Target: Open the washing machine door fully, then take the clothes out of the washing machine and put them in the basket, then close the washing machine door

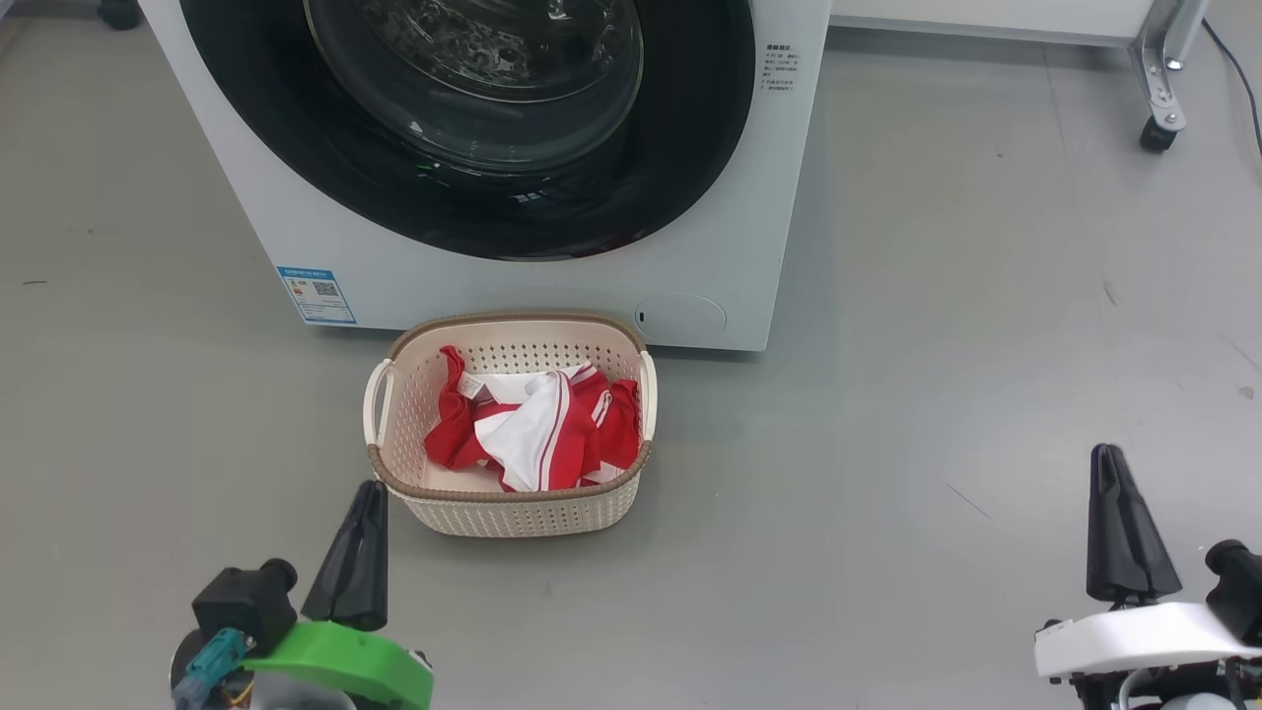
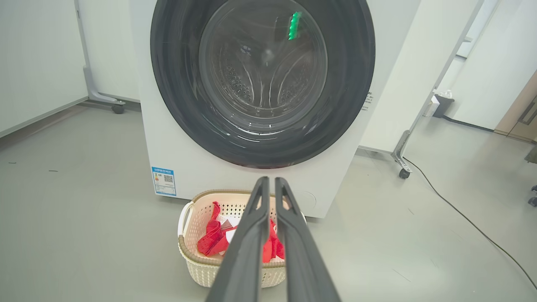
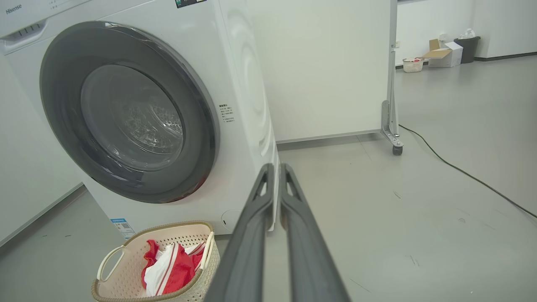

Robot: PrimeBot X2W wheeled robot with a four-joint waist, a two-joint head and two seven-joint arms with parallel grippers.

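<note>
1. Door [image 1: 473, 89] sits flat against the washer [image 1: 552, 286], black rim flush on the white front. Through the glass in the left wrist view you can see the steel drum.
2. Basket [image 1: 513, 515] is on the floor [image 1: 937, 345] right in front of the washer, just below the door and near the round flap [image 1: 680, 318]. Can't tell if its back rim touches the machine.
3. Clothes [image 1: 532, 429] are in the basket, a crumpled red heap with a white striped panel on top.
4. Left gripper [image 1: 372, 490] is at the lower left of the head view, just beside the basket's near left corner. Its fingers point up toward the washer and are pressed almost together, just a thin slit between them, nothing in there.
5. Right gripper [image 1: 1108, 454] is at the lower right, well apart from the basket, over bare floor. Same deal: fingers nearly pressed together with a thin slit between them, pinching nothing.
6. Other bits: a blue sticker [image 1: 316, 294] low on the washer's front left, a caster [image 1: 1156, 133] on a metal foot off to the right, and a dark cable [image 3: 461, 172] trailing across the floor past it.
</note>
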